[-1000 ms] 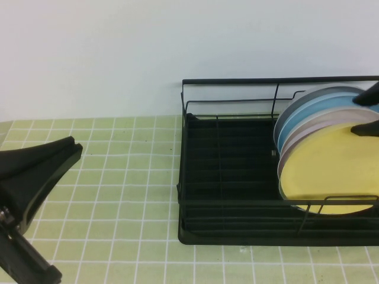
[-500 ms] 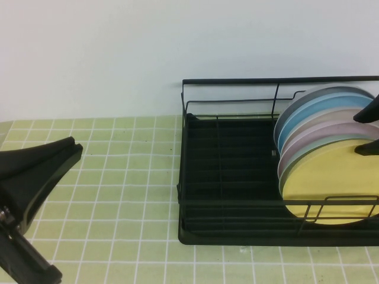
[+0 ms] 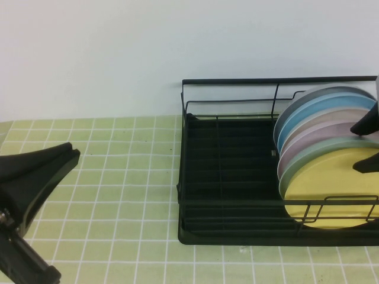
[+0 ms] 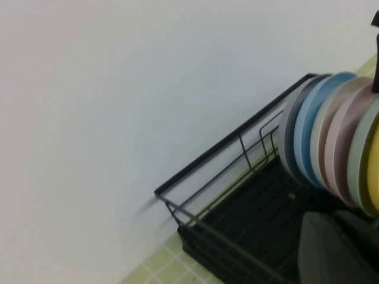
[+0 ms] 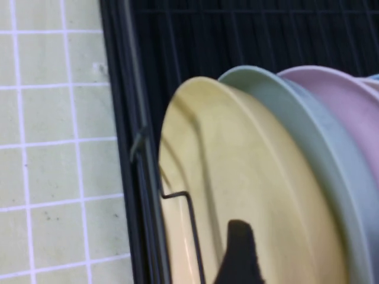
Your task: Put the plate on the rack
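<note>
The pale-yellow plate (image 3: 331,189) stands on edge in the black wire rack (image 3: 237,81), at the front of a row of plates at the rack's right end. My right gripper (image 3: 367,145) is at the plate's upper right rim, fingers apart: one lies over the yellow face, the other is above the rim. In the right wrist view one black fingertip (image 5: 237,254) shows against the yellow plate (image 5: 237,177), beside the rack's front wire (image 5: 133,148). My left gripper (image 3: 35,177) is high at the far left over the tiles, shut and empty.
Behind the yellow plate stand a mint-green plate (image 3: 294,164), a pink one (image 3: 288,149), a beige one, a blue one (image 3: 293,121) and a grey one. The rack's left half holds nothing. Green tiled tabletop (image 3: 118,195) lies left of the rack; a white wall is behind.
The yellow plate has come down into the rack's front slot, uncovering the mint-green plate behind it. My right gripper came down with it and its fingers spread a little. The left arm barely moved.
</note>
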`<state>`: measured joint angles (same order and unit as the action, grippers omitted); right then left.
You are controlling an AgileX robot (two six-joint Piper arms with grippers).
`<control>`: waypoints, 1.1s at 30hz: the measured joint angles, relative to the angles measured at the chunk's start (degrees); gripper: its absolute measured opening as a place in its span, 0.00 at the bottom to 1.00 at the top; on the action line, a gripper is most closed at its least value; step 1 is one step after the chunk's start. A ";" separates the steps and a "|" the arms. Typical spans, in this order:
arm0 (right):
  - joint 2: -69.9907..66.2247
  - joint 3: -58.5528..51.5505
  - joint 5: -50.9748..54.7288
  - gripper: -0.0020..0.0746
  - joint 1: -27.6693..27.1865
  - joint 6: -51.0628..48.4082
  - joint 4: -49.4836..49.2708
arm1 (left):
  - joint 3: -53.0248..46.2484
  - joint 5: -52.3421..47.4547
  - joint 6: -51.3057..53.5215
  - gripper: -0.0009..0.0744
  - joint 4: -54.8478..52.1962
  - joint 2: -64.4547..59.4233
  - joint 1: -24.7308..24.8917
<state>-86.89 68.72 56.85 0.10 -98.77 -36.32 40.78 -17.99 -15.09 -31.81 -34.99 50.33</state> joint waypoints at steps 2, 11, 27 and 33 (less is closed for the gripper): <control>0.00 0.05 0.00 0.69 0.55 0.00 -0.58 | 0.00 -1.09 0.00 0.01 0.00 0.00 0.00; 3.60 0.26 -2.89 0.68 1.48 0.00 -4.82 | 0.00 -0.42 0.00 0.01 0.02 1.44 -6.33; 20.73 0.26 -4.95 0.03 1.36 31.21 -11.74 | 0.00 -0.67 -1.75 0.01 3.35 15.44 -39.65; 22.97 0.26 -4.02 0.03 1.36 32.40 -14.41 | 0.00 -1.10 -3.60 0.01 3.64 15.88 -42.73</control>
<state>-63.93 68.99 52.83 1.46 -66.37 -50.73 40.78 -19.09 -18.69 -28.17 -19.11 7.60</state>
